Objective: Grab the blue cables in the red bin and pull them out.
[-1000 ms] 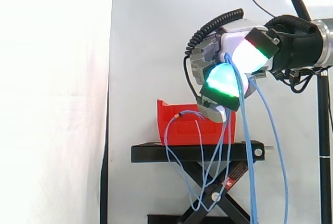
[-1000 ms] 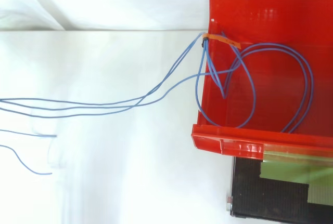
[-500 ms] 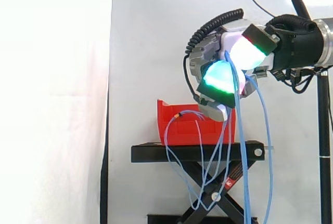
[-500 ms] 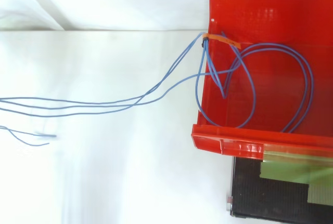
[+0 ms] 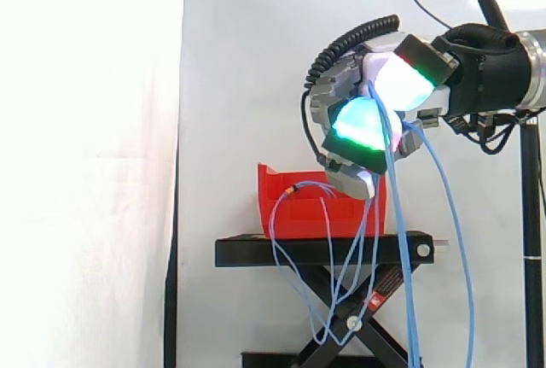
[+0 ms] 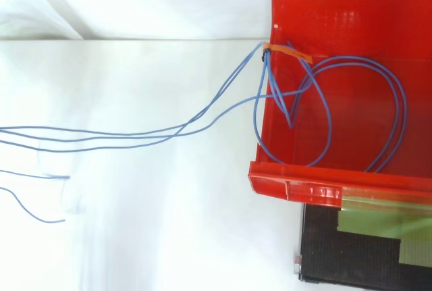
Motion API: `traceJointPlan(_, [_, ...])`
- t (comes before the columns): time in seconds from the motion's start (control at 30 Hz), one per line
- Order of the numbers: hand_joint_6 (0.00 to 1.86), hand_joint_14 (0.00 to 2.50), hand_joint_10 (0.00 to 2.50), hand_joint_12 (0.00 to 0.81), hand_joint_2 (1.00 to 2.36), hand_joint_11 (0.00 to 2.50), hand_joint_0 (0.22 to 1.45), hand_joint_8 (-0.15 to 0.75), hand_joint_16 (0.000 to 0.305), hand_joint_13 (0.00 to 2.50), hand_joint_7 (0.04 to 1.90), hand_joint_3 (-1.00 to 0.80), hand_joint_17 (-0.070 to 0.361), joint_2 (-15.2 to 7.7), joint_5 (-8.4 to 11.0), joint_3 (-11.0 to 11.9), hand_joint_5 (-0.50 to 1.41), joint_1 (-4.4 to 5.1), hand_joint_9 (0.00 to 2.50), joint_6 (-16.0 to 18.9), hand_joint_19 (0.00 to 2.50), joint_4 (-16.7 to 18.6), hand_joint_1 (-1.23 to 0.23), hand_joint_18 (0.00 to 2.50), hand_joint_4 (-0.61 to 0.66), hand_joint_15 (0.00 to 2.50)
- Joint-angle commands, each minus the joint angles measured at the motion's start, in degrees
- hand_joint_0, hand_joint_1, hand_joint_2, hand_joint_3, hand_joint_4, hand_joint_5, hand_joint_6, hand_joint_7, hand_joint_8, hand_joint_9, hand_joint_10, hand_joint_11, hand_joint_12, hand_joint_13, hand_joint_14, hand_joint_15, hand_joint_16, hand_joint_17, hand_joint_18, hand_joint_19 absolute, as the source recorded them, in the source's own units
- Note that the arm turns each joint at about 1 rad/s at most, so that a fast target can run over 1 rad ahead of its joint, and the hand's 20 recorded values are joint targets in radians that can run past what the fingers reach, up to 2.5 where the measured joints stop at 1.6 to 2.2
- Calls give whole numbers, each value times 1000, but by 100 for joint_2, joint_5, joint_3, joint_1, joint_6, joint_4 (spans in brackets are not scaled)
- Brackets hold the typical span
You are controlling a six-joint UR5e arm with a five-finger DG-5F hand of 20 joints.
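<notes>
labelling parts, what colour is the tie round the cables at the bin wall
Orange tie, best in top view.

Red bin (image 6: 351,14) open above; blue cables (image 6: 289,121) drape across its wall.

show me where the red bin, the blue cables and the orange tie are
red bin (image 6: 297,184): top view, on its thick lower rim.
blue cables (image 6: 266,68): top view, on the strands bunched just below the tie.
orange tie (image 6: 287,52): top view, on the middle of the band.
</notes>
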Motion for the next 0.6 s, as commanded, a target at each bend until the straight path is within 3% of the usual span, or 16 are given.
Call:
traceJointPlan(0.0, [477,1137,1273,327,1000,1451,745,274,42,1094,739,-1000,96,0,-9,0,799,-5,949,12,1158,-20,-782,774,213,1284])
traceJointPlan(0.57, [465,1183,1350,357,1000,1392,679,303,47,1113,736,-1000,105,0,-9,0,810,30,959,117,1132,-55,-732,810,239,1224])
